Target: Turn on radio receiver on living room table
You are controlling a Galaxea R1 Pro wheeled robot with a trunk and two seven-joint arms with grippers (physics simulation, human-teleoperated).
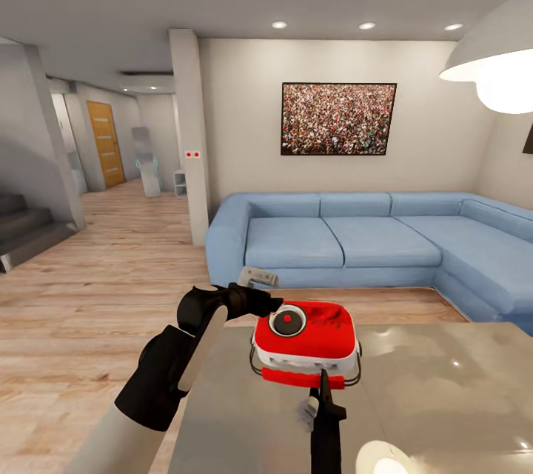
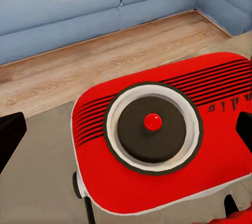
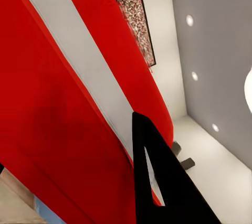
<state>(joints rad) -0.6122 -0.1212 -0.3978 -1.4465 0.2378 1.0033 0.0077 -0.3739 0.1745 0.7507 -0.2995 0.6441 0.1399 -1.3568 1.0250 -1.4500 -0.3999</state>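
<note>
Stairs of grey stone (image 1: 26, 229) rise at the far left of the head view, well apart from the small red and white rounded radio receiver (image 1: 305, 335), with an orange-brown wooden door (image 1: 106, 144) down the hallway beyond them and a white square pillar (image 1: 192, 137) between that hallway and the receiver. Nearer, the left arm in its black sleeve reaches toward the receiver, and the left gripper (image 1: 260, 298) hangs just over the receiver's left upper corner, beside the dark round dial with its red centre button (image 2: 153, 121); in the left wrist view two dark fingertips (image 2: 10, 137) stand wide apart at either side of the red face, so this pincer is spread and grips nothing. The receiver is held by the right gripper above the large low coffee table with the glossy grey reflective top (image 1: 444, 400), near the table's far edge, its thin wire handle (image 1: 255, 366) looping round the base. Behind the receiver stand the blue L-shaped fabric sofa (image 1: 370, 241) and the framed crowd picture (image 1: 338, 119) on the white wall. The right gripper (image 1: 323, 404) points up at the receiver's near red edge, one black finger (image 3: 163, 182) close against it; it is closed on the red handle. A white pendant lamp (image 1: 492, 63) hangs right of the receiver.
</note>
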